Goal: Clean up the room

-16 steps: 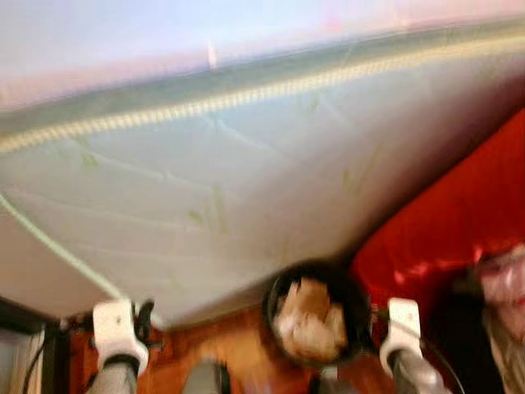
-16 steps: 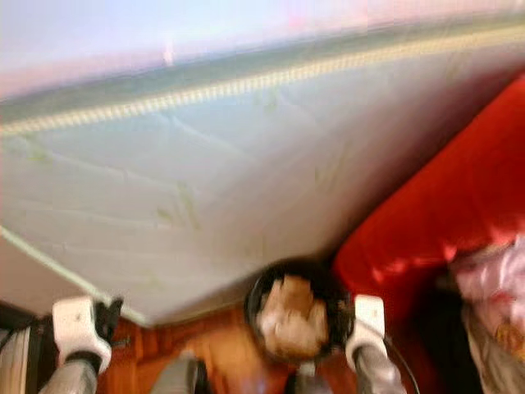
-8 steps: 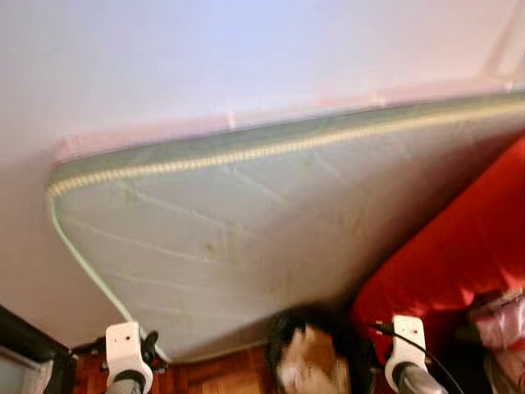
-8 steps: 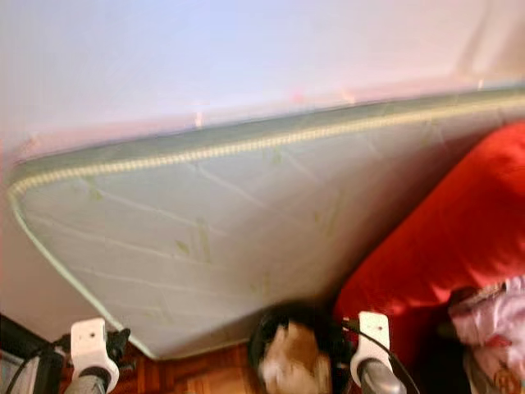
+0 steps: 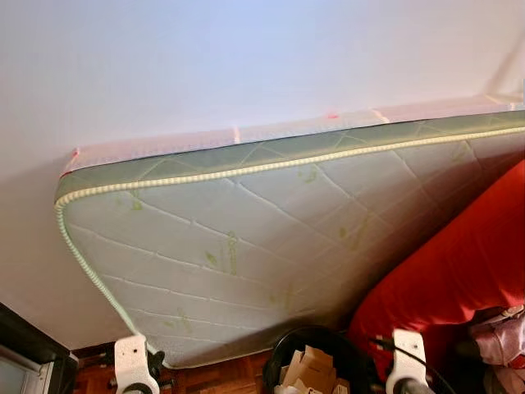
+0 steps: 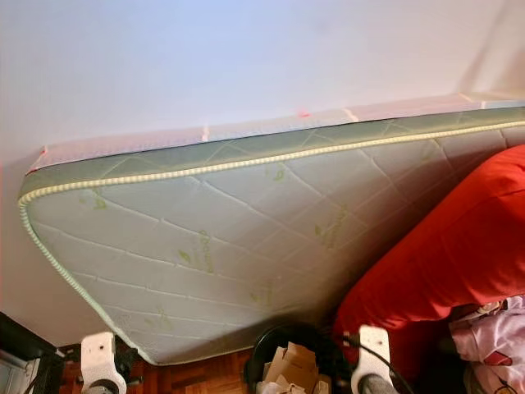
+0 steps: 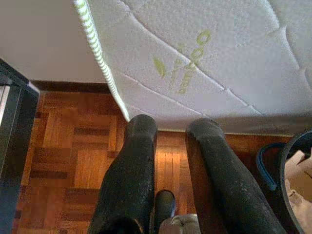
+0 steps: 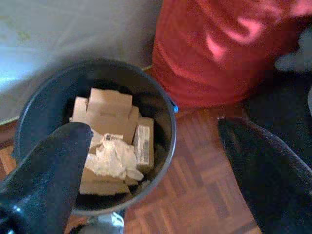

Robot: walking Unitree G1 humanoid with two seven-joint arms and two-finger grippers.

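Observation:
A black bin (image 5: 321, 336) stands on the parquet floor at the foot of a leaning mattress (image 5: 271, 238). It holds cardboard pieces (image 8: 109, 109) and crumpled white paper (image 8: 112, 158). In the right wrist view my right gripper (image 8: 153, 126) hangs open just above the bin, its fingers spread wide with nothing between them. My left gripper (image 7: 171, 124) hangs over bare floor to the bin's left, its fingers close together and empty. Both white wrists (image 5: 135, 365) sit at the bottom edge of the head views.
The quilted white-and-green mattress leans against a pale wall. A big red cushion (image 5: 459, 263) presses against the bin's right side, with pink cloth (image 5: 504, 328) beside it. Dark furniture (image 5: 25, 345) stands at the far left. Parquet floor (image 7: 73, 156) lies open below the left gripper.
The head camera has tilted up: more wall and the mattress's top left corner now show, and the bin sits lower in view. The blur is gone. The right gripper has risen a little and the left has turned slightly.

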